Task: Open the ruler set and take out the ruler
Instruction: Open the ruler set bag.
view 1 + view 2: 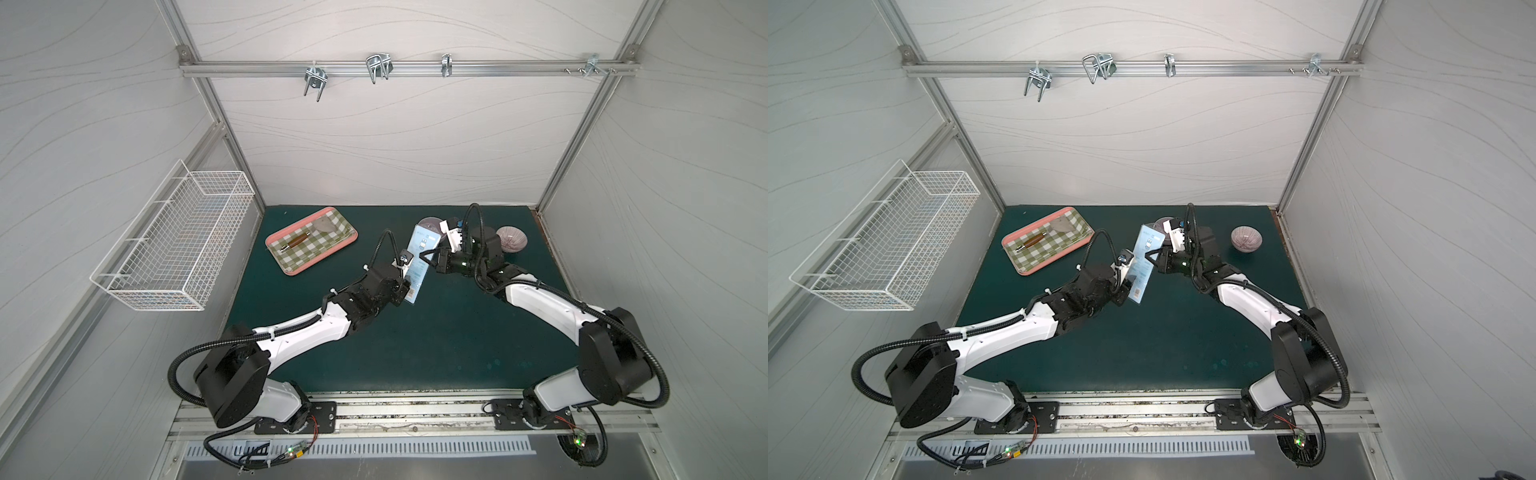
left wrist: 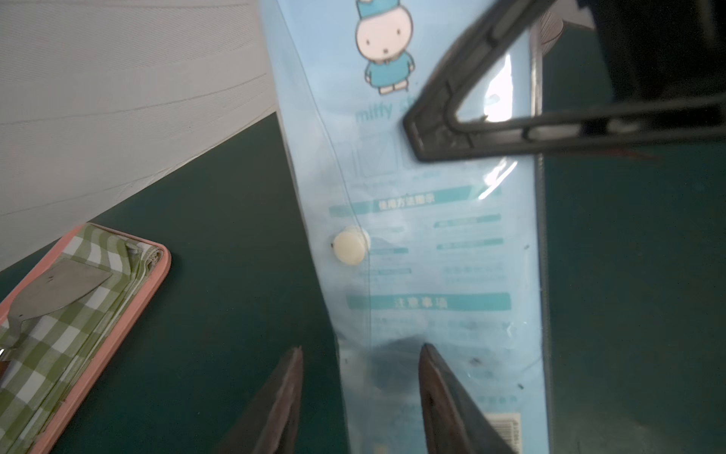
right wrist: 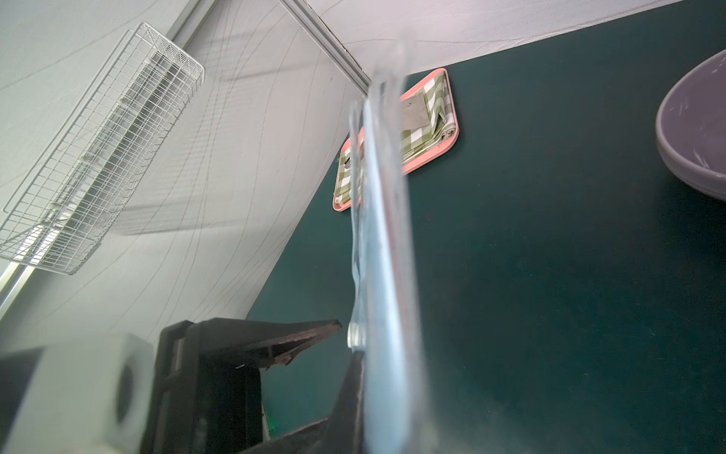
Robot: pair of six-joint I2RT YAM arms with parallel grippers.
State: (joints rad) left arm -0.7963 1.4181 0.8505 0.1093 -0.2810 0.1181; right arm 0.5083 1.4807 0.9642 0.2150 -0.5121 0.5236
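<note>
The ruler set (image 1: 424,241) (image 1: 1148,241) is a long light-blue package in a clear sleeve, held up above the green mat between both arms. The left wrist view shows its printed face (image 2: 432,255) with a cartoon rabbit, a white snap button (image 2: 349,247) and a barcode. My right gripper (image 1: 428,259) (image 1: 1151,254) (image 3: 369,377) is shut on its long edge, and its fingers (image 2: 440,129) show there. My left gripper (image 1: 409,286) (image 1: 1127,286) (image 2: 362,348) stands open at the barcode end, jaws apart astride the sleeve's other edge. The ruler itself is hidden inside.
A pink-rimmed tray (image 1: 277,241) (image 2: 157,271) with green checked cloth and a wooden-handled metal scraper lies at the back left. A purple bowl (image 1: 512,239) (image 3: 695,125) sits at the back right, another round dish (image 1: 430,224) behind the package. A white wire basket (image 1: 178,237) hangs on the left wall.
</note>
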